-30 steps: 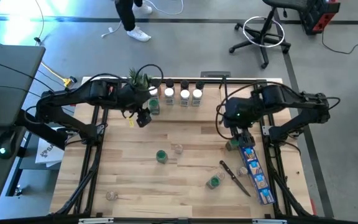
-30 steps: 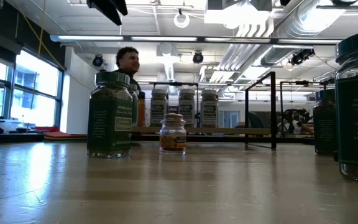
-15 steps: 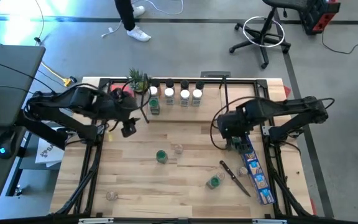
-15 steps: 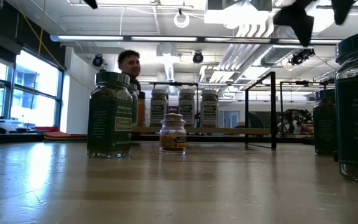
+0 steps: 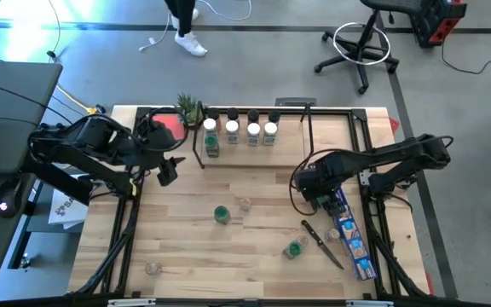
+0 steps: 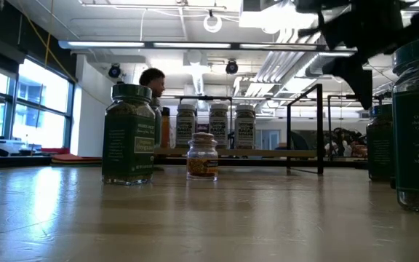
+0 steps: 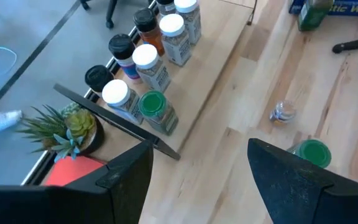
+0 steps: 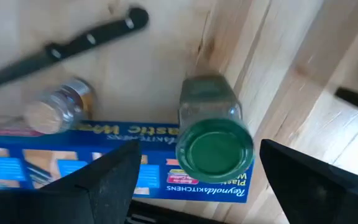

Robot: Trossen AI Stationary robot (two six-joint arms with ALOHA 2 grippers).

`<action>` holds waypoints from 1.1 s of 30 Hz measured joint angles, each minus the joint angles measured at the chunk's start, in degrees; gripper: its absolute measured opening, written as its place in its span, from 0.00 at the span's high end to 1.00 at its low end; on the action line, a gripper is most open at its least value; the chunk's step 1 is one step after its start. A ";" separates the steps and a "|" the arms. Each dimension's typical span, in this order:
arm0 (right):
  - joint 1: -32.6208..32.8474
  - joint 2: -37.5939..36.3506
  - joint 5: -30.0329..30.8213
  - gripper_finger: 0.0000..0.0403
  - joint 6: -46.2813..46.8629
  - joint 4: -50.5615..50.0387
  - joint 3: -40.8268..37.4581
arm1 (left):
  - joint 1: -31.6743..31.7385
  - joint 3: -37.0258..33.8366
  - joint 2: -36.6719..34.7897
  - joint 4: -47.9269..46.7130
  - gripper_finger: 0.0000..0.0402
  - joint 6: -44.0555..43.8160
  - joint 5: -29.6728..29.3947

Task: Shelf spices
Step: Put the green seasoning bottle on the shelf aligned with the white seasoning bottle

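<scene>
The table (image 5: pixel 254 256) carries the shelf (image 5: pixel 254 152) along its far edge, near the middle. On the shelf stand jars in rows: white-capped jars (image 5: pixel 251 130) in front of black-capped jars (image 7: pixel 121 45), and one green-capped jar (image 7: pixel 152 104) at the shelf's left end on the lower board. A potted plant (image 5: pixel 189 108) sits at the table's far edge, just left of the shelf.

The left arm (image 5: pixel 92 145) is over the table's left edge, its gripper (image 5: pixel 167 172) near the shelf's left end, fingers (image 7: pixel 303 180) apart and empty. The right arm (image 5: pixel 390 162) reaches in from the right edge; its gripper (image 5: pixel 320 189) hangs over a green-capped jar (image 8: pixel 215 149) that stands touching the far end of the blue box (image 5: pixel 349 232), fingers (image 8: pixel 110 174) wide on either side, not closed on it.

By the right edge lies the box, with a knife (image 5: pixel 322 243) just beside it. Loose spices: a green-capped one (image 5: pixel 221 213) mid-table, a small clear one (image 5: pixel 244 203) beside it, another green one (image 5: pixel 293 248) near the knife, a clear one (image 5: pixel 152 268) at the near left corner.
</scene>
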 joint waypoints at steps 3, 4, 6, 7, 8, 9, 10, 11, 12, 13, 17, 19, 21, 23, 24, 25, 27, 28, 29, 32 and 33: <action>0.00 0.00 0.08 0.20 -0.07 1.69 -2.18 | 0.02 0.00 0.10 1.14 0.36 -1.59 0.00; 0.00 0.00 0.08 0.20 -0.07 2.31 -2.70 | 0.02 0.00 0.10 1.57 0.36 -1.69 -0.02; 0.02 0.00 0.08 0.20 -0.07 4.23 -3.49 | 0.03 0.00 0.10 2.09 0.36 -1.67 -0.09; 0.00 0.00 0.08 0.20 -0.07 5.38 -3.98 | 0.10 0.00 0.11 2.45 0.36 -1.67 -0.36; 0.02 0.00 0.08 0.20 -0.07 6.34 -4.48 | 0.29 0.00 0.12 2.77 0.36 -1.68 -0.56; 0.02 0.00 0.08 0.21 -0.05 7.00 -4.99 | 0.41 0.00 0.12 2.89 0.36 -1.69 -0.72; 0.00 0.00 0.08 0.21 -0.07 7.53 -5.58 | 0.54 0.00 0.12 2.95 0.36 -1.74 -0.72; 0.02 0.00 0.10 0.23 -0.07 7.90 -6.12 | 0.78 0.00 0.12 3.00 0.36 -1.88 -0.76; 0.02 0.00 0.17 0.24 0.03 8.14 -6.58 | 0.90 0.00 0.12 3.00 0.36 -2.12 -0.81; 0.02 0.03 0.61 0.26 0.37 7.94 -6.67 | 1.09 0.00 0.12 3.04 0.36 -2.23 -0.80; 0.02 0.11 1.34 0.38 3.73 8.29 -6.54 | 1.49 0.00 0.14 4.47 0.36 -1.66 -0.94; 0.02 0.11 0.99 0.46 5.26 8.42 -6.54 | 1.49 0.00 0.14 4.36 0.36 -0.59 -0.96; 0.02 0.11 0.98 0.53 6.14 8.43 -6.46 | 1.49 0.00 0.14 4.35 0.36 0.55 -0.96; 0.02 0.11 0.92 0.54 7.81 8.21 -6.33 | 1.49 0.00 0.14 4.32 0.36 0.86 -0.98; 0.02 0.19 0.59 0.54 8.90 7.41 -5.81 | 1.49 0.00 0.14 4.31 0.36 0.90 -0.99; 0.02 0.24 0.44 0.54 10.06 6.41 -4.84 | 1.49 0.00 0.14 4.31 0.36 0.96 -1.01; -0.09 0.45 0.48 0.54 13.19 5.26 -1.04 | 1.49 0.00 0.10 4.31 0.36 1.92 -1.03; -0.19 0.80 0.44 0.54 14.94 4.91 1.57 | 1.49 0.00 0.10 4.31 0.36 2.45 -1.03; -0.38 1.43 0.41 0.54 16.69 4.12 4.77 | 1.49 0.00 0.08 4.29 0.36 2.97 -1.03; -1.80 5.48 0.44 0.54 21.83 1.34 17.26 | 1.49 0.00 0.08 4.31 0.36 4.81 -1.07; -2.53 7.52 0.46 0.54 23.11 1.00 22.23 | 1.49 0.00 0.08 4.31 0.36 5.58 -1.07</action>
